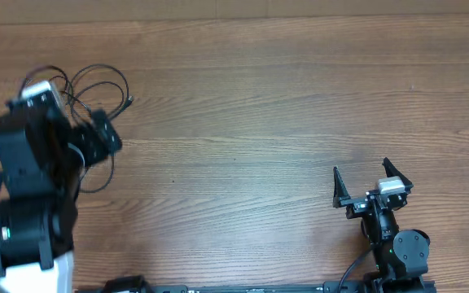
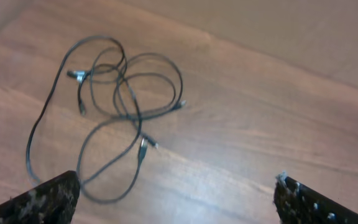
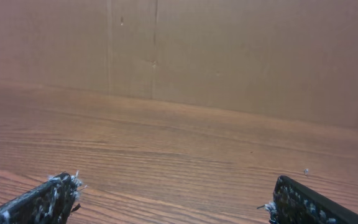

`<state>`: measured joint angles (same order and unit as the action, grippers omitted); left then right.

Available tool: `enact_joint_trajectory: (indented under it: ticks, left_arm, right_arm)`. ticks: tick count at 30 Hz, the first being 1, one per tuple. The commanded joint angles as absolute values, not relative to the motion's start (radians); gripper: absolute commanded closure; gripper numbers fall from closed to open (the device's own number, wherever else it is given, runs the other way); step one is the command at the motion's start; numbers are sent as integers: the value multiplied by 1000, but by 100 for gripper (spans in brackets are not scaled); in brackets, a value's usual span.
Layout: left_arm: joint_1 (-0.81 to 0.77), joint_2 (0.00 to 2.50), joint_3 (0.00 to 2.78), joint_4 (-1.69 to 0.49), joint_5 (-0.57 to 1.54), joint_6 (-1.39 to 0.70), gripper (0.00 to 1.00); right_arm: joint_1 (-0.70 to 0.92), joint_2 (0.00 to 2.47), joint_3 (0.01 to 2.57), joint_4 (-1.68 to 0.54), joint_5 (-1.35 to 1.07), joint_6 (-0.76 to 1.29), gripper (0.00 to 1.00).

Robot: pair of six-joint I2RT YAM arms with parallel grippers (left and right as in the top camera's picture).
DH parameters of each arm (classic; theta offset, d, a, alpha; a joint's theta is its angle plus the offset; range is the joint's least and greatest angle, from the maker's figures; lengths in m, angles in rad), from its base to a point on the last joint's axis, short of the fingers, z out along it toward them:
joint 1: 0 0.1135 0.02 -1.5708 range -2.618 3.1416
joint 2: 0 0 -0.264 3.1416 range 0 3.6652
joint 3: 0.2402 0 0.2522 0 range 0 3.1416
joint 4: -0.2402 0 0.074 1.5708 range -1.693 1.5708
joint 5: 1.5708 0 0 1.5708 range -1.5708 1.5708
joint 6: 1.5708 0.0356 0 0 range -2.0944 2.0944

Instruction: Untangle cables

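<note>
Wood-grain tabletop (image 1: 259, 98) at the outset of the untangling task, with a plain brown wall (image 3: 229, 50) seen behind it in the right wrist view. The cables (image 1: 78, 102) are found at the far left of the table, partly hidden in the overhead view by the left arm (image 1: 27, 187). In the left wrist view the same cables (image 2: 129, 106) are shown as one loose knot of thin black cord: several loops are laid across one another near the middle, one long loop is trailed out toward the camera, and small plugs (image 2: 143, 147) are left free at the ends. No cord is seen drawn out or laid apart from the others, so nothing of the task is judged to be done. The left gripper (image 2: 177, 186) is held above and just short of the knot, its jaws spread wide and nothing between them. The right gripper (image 1: 361, 171) is parked well apart from the cables at the near right of the table; its jaws are likewise spread wide and empty, and only bare wood is seen ahead of it (image 3: 176, 186). All of the work is taken to remain: a cord has yet to be gripped, the crossings opened, and each cable laid out singly
</note>
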<state>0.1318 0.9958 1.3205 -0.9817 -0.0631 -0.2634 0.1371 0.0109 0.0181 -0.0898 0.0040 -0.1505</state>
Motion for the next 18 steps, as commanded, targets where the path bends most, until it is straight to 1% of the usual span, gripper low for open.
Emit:
enact_joint_trajectory:
  ticks: [1, 5, 9, 13, 18]
  left_arm:
    - [130, 833, 1237, -988, -59, -270, 1]
    - [131, 676, 1160, -1030, -60, -270, 0]
    - [131, 501, 1147, -1226, -59, -270, 1]
    - [131, 384, 1147, -1423, -60, -271, 0]
    - [131, 342, 1146, -1420, -59, -285, 0]
  right_arm:
    - [136, 2, 7, -84, -1, -151, 0]
    - [136, 2, 7, -84, -1, -151, 0]
    - [136, 2, 7, -84, -1, -151, 0]
    - [136, 2, 7, -84, -1, -151, 0]
    - [136, 2, 7, -84, -1, -151, 0]
